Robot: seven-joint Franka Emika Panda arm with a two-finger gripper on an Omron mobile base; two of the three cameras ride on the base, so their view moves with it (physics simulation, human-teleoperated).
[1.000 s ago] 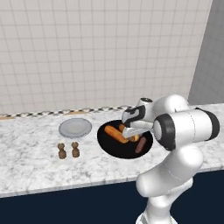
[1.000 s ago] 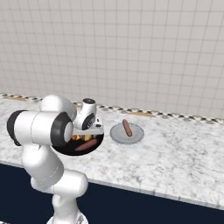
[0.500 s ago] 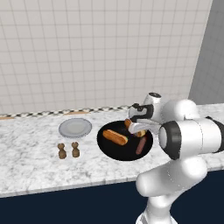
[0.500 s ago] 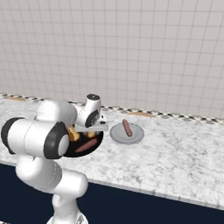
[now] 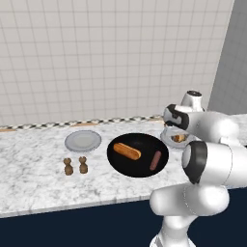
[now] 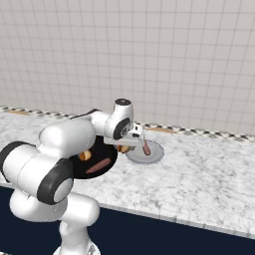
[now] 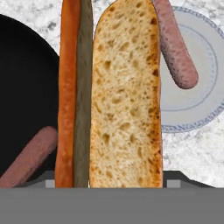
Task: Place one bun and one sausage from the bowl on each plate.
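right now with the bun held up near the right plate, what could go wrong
The bun in the jaws hangs partly above the black bowl, not squarely over the plate; released now, it might tip back or land on the rim. The plate already holds a sausage, which the bun could knock and roll off.

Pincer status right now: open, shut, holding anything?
Pincer: shut on the bun, carried over the counter between the bowl and the plate with a sausage.

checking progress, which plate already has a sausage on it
The plate on the bowl's right, beneath the gripper, has a sausage; the other plate is bare.
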